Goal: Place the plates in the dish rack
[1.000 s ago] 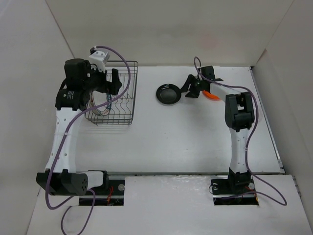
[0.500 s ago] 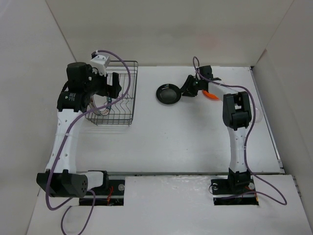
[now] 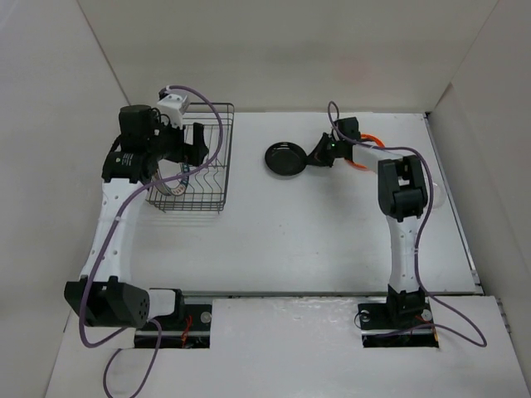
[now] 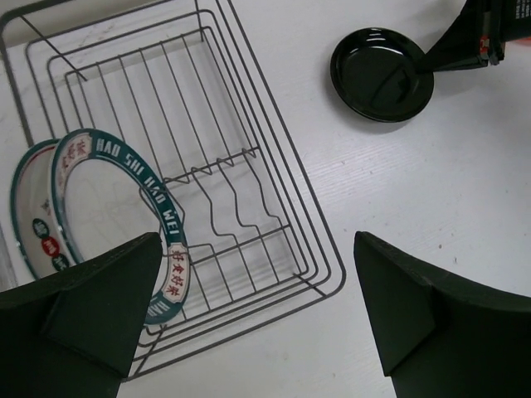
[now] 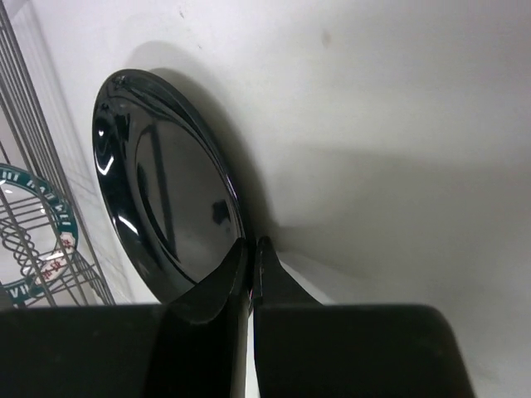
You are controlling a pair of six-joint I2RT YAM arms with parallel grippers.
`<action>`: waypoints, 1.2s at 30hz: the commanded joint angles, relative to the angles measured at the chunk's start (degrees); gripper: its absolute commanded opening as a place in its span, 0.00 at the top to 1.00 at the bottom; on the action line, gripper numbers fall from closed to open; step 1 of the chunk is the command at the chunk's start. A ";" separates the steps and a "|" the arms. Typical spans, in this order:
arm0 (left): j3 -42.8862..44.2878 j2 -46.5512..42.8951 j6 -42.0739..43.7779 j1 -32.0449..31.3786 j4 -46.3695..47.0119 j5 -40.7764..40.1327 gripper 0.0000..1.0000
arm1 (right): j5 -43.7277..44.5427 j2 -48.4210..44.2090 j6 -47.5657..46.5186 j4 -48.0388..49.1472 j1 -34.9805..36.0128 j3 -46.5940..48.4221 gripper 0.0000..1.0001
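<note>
Hovering over dish rack (image 3: 230, 157), left pincer (image 4: 257, 240) gapes wide, empty; two patterned plates (image 4: 158, 199) stand inside. Right of rack, black plate (image 3: 285, 158) lies flat on counter (image 3: 290, 240). Right pincer (image 5: 251, 245) nips shut on its right rim; rack lies leftward.

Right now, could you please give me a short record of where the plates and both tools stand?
Dish rack: two plates standing in it
In rack: green-rimmed plate, red-patterned plate beside it
Black plate: on table, right of rack
Orange plate: on table, partly hidden by right arm
Left tool: open, above rack
Right tool: shut on black plate's rim
</note>
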 commanded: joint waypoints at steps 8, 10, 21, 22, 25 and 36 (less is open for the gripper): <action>8.73 10.09 -2.75 -8.67 2.25 10.55 0.00 | 1.04 -25.71 -3.08 18.73 4.17 -20.02 1.00; 9.88 13.35 -3.55 -10.35 2.25 12.23 0.00 | -0.18 -28.87 -3.08 23.12 4.88 -22.66 1.00; 12.79 21.44 -6.37 -12.20 2.77 17.77 0.00 | -11.18 -36.53 -3.08 30.69 6.46 -28.03 1.00; 12.79 21.44 -6.37 -12.20 2.77 18.38 0.02 | -11.18 -37.06 -3.08 30.70 7.07 -28.03 1.00; 13.40 21.97 -6.89 -12.20 2.77 21.10 0.23 | -11.18 -37.06 -3.08 30.70 8.30 -28.03 1.00; 15.16 24.78 -6.37 -12.20 1.10 25.25 1.00 | -11.18 -38.82 -0.01 35.36 9.98 -29.96 1.00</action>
